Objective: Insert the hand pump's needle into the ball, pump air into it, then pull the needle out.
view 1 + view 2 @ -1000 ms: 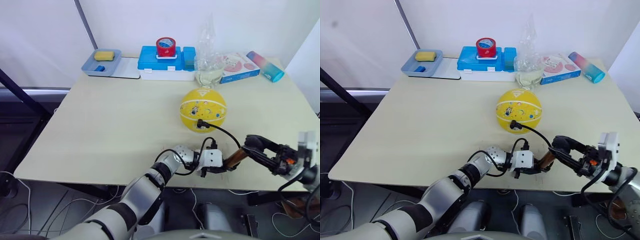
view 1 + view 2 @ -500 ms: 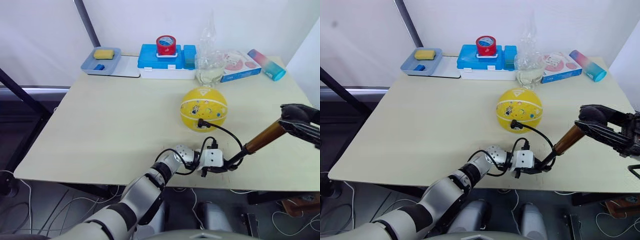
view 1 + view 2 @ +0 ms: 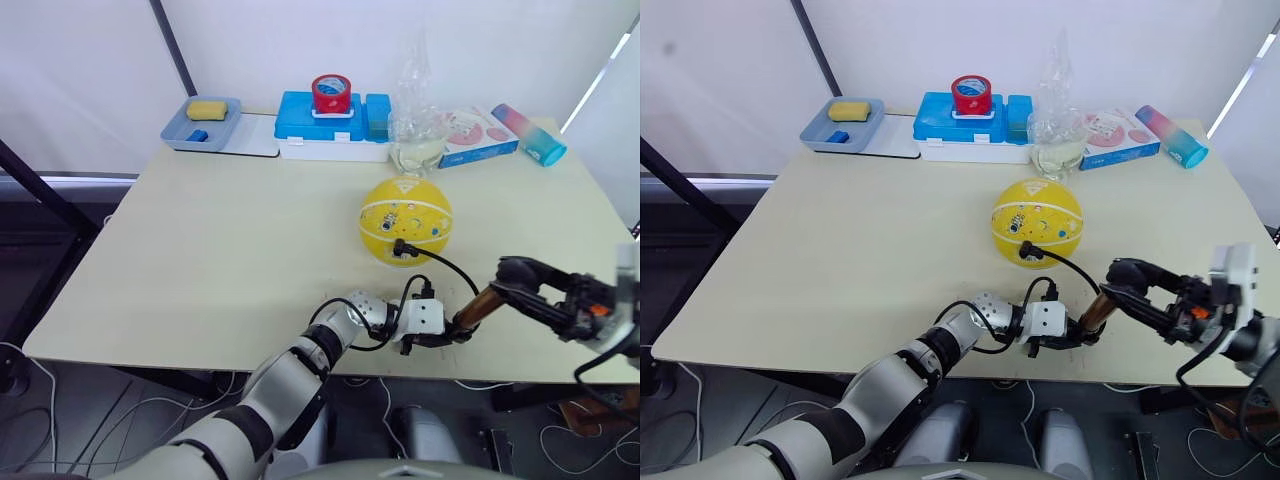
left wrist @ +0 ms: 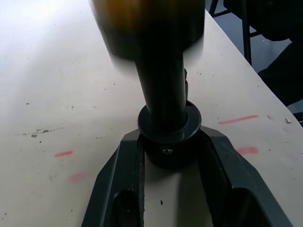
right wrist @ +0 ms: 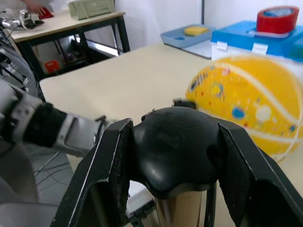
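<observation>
Round yellow ball (image 3: 406, 220) on the pale table (image 3: 220, 250), a bit right of the middle and nearer the far edge than the near one. Fully puffed up, with white seam lines and small pictures on it. Needle (image 3: 399, 244) stuck into the ball's near side, low down, with its black fitting right against the rubber. Thin black hose (image 3: 455, 268) looping from there toward the near edge and down to the hand pump (image 3: 470, 312).

Pump standing up and tilted by the near edge of the table, right of the middle. Left gripper (image 3: 436, 334) clamped on the pump's black bottom end, one dark finger (image 4: 120, 189) on each side of the round cap, cap resting on the table. Right gripper (image 3: 520, 274) closed tight on the black handle (image 5: 174, 146) at the pump's other end, fingers (image 5: 106, 175) pressed on both sides of it. Only a short bit of copper-orange tube showing between the two grippers.

Along the far edge of the table: a grey tray (image 3: 204, 125) with a small yellow sponge (image 3: 207, 110) near the far left corner, then a blue box (image 3: 333, 124) with a red tape roll (image 3: 332, 92) on top, a clear plastic bag (image 3: 418, 120), a flat printed box (image 3: 476, 135), and a pink and blue tube (image 3: 530, 133) near the far right corner.
</observation>
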Robot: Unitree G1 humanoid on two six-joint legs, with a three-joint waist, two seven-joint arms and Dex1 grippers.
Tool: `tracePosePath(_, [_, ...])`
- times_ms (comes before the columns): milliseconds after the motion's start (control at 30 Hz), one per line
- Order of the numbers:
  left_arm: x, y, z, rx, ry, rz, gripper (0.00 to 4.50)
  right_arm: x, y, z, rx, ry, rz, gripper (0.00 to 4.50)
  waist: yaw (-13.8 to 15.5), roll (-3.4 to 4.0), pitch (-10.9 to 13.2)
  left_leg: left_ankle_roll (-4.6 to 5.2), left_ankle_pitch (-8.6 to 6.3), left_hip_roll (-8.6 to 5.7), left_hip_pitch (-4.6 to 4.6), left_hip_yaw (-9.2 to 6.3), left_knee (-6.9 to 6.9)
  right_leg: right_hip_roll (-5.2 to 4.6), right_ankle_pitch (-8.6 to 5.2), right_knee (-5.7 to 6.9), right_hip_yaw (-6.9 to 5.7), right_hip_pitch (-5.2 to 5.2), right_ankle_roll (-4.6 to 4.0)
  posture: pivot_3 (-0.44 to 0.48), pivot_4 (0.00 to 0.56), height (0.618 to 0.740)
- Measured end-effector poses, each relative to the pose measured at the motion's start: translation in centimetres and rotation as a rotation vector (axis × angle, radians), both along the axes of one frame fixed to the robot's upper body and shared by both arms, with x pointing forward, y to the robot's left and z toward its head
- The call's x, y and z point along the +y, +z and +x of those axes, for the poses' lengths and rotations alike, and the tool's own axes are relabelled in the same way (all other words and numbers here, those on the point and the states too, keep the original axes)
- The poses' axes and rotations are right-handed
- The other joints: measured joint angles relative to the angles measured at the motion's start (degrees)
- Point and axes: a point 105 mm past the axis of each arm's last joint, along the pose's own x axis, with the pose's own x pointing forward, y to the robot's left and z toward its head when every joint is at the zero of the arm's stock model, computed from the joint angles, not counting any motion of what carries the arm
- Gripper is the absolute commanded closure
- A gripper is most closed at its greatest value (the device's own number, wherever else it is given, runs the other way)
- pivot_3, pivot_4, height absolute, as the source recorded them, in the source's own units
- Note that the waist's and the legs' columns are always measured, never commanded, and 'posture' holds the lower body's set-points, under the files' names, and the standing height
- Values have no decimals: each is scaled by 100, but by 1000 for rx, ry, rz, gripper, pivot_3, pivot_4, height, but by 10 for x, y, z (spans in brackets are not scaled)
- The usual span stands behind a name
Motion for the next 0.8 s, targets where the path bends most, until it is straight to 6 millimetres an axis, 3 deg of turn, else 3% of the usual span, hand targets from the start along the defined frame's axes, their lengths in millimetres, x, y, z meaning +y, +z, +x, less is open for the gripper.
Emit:
tracePosePath(33, [0, 0, 0, 0, 0, 0, 3402, 1, -10, 1, 7, -7, -18, 2561, 0, 3, -1, 0, 0, -2, 0, 1, 1, 0, 0, 1, 1, 0, 0, 0, 150, 739])
tracePosePath(133, [0, 0, 0, -2, -2, -1, 3402, 2, -16, 1, 9, -13, -28, 2561, 3, 3, -1, 0, 0, -3, 0, 0, 1, -1, 0, 1, 1, 0, 0, 0, 150, 739])
tracePosePath(333, [-2, 3, -1, -17, -17, -11, 3402, -7, -4, -3, 31, 6, -14, 2561, 7, 44, 19, 1, 1, -9, -22, 1, 2, -3, 1, 1, 3, -19, 0, 0, 150, 739])
tracePosePath(533, [-2, 4, -1, -20, -19, -14, 3402, -13, 55, -9, -26, 59, 16, 2561, 15, 60, 32, 2, 1, -12, -26, 1, 2, -6, 1, 0, 3, -19, 0, 0, 150, 739])
tracePosePath(800, [-2, 4, -1, -20, -19, -14, 3402, -17, 103, -17, -79, 74, 15, 2561, 16, 55, 36, 2, 1, -11, -27, 4, 3, -7, 1, -1, 4, -19, 0, 0, 150, 739])
